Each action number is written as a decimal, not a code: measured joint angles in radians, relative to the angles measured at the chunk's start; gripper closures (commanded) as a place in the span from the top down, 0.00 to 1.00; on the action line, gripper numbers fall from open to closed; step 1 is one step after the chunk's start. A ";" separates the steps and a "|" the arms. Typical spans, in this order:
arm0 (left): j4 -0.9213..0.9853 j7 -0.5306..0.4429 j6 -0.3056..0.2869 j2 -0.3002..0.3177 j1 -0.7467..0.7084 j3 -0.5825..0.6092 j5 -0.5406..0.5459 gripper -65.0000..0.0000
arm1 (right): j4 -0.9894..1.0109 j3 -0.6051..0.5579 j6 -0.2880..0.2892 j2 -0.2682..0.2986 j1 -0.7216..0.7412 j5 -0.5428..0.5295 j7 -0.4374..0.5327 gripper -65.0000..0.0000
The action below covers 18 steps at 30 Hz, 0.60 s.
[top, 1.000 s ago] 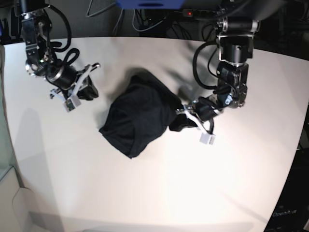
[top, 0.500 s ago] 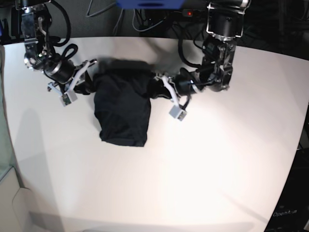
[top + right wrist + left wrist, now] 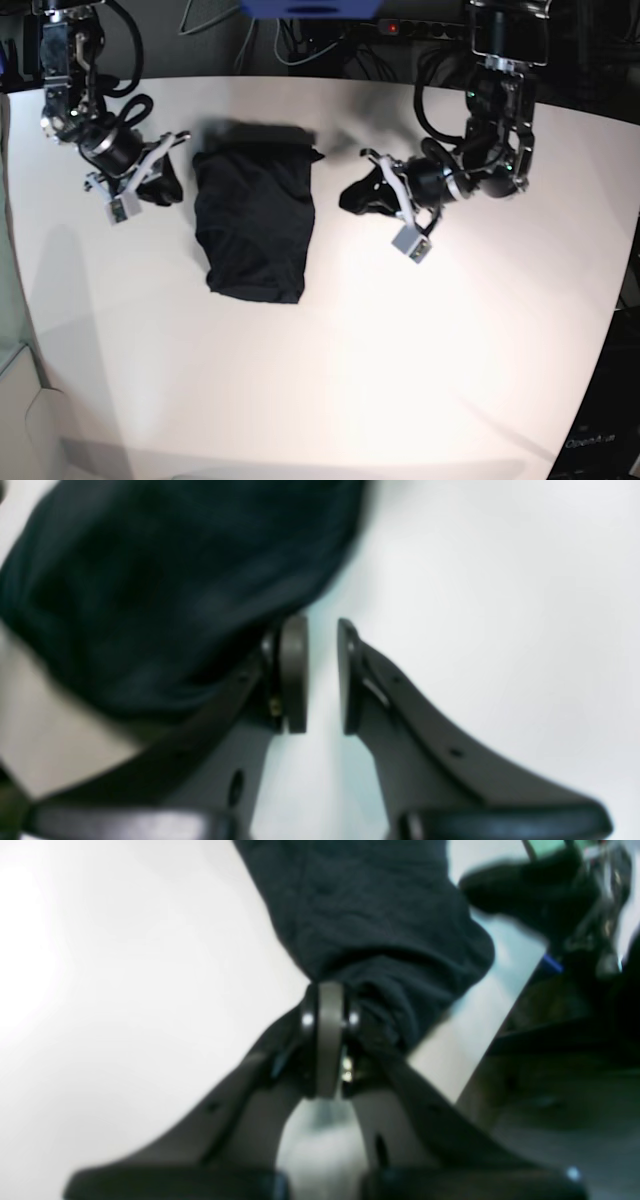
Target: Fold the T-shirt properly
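Note:
The T-shirt (image 3: 255,220) lies as a dark folded oblong on the white table, left of centre. My left gripper (image 3: 350,198) sits just right of it, with a strip of table showing between them. In the left wrist view the left gripper (image 3: 327,990) has its jaws shut, and the T-shirt (image 3: 370,905) bunches right at the tips. My right gripper (image 3: 170,188) sits at the shirt's upper left edge. In the right wrist view the right gripper (image 3: 320,625) is slightly open and empty, with the T-shirt (image 3: 165,570) beside one finger.
The white table (image 3: 400,350) spreads wide in front and to the right. Its back edge with cables and dark equipment runs behind both arms. The right arm (image 3: 550,890) shows blurred beyond the shirt in the left wrist view.
The shirt was dragged from the table's middle toward the back left and now lies straighter. My left gripper has drawn back to the right. My right gripper shifted slightly left.

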<state>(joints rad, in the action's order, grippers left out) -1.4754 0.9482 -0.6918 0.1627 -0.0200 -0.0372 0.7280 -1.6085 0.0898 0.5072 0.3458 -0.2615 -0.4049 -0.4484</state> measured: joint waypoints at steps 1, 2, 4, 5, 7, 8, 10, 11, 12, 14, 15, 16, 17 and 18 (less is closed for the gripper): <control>-0.026 0.014 0.000 0.007 -0.002 -0.023 0.003 0.00 | -0.004 0.026 0.000 0.003 0.000 0.000 0.000 0.13; -0.047 0.026 0.000 0.013 -0.005 -0.053 0.005 0.00 | -0.007 0.055 0.000 0.003 -0.007 0.000 0.005 0.13; -0.076 0.049 -0.001 0.029 -0.023 -0.120 0.003 0.00 | -0.021 0.111 0.002 0.003 -0.043 -0.008 0.011 0.12; -0.091 0.069 -0.001 0.047 -0.045 -0.158 -0.002 0.00 | -0.031 0.139 0.002 0.002 -0.068 0.001 0.001 0.11; -0.120 0.097 -0.001 0.094 -0.104 -0.239 -0.038 0.00 | -0.064 0.190 -0.005 -0.008 -0.123 0.010 -0.005 0.06; -0.136 0.111 0.004 0.115 -0.133 -0.273 -0.062 0.00 | -0.094 0.223 -0.001 -0.026 -0.153 0.005 -0.004 0.04; -0.174 0.125 0.001 0.160 -0.187 -0.328 -0.076 0.00 | -0.145 0.294 0.008 -0.047 -0.212 -0.012 0.011 0.02; -0.204 0.121 0.003 0.179 -0.220 -0.350 -0.086 0.00 | -0.161 0.341 0.011 -0.058 -0.246 -0.011 0.013 0.02; -0.236 0.113 0.005 0.201 -0.262 -0.368 -0.100 0.00 | -0.173 0.391 0.007 -0.074 -0.281 -0.006 0.012 0.01; -0.296 0.099 0.003 0.232 -0.360 -0.393 -0.141 0.00 | -0.183 0.460 0.008 -0.109 -0.355 -0.004 0.016 0.00; -0.320 0.103 0.002 0.240 -0.414 -0.398 -0.174 0.00 | -0.180 0.489 0.016 -0.128 -0.390 -0.001 0.011 0.00; -0.340 0.116 -0.002 0.238 -0.456 -0.393 -0.218 0.00 | -0.170 0.516 0.026 -0.141 -0.422 0.003 0.026 0.00; -0.354 0.119 -0.005 0.234 -0.487 -0.389 -0.253 0.00 | -0.154 0.545 0.050 -0.148 -0.444 0.001 0.056 0.00; -0.365 0.116 -0.005 0.230 -0.510 -0.378 -0.281 0.00 | -0.135 0.570 0.073 -0.155 -0.464 -0.002 0.081 0.00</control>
<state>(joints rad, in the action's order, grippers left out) -1.8408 1.0637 -0.6971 0.3927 -0.5304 -0.4156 0.4473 -1.7439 0.6594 0.5804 0.1905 -0.7258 -0.4072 -0.3672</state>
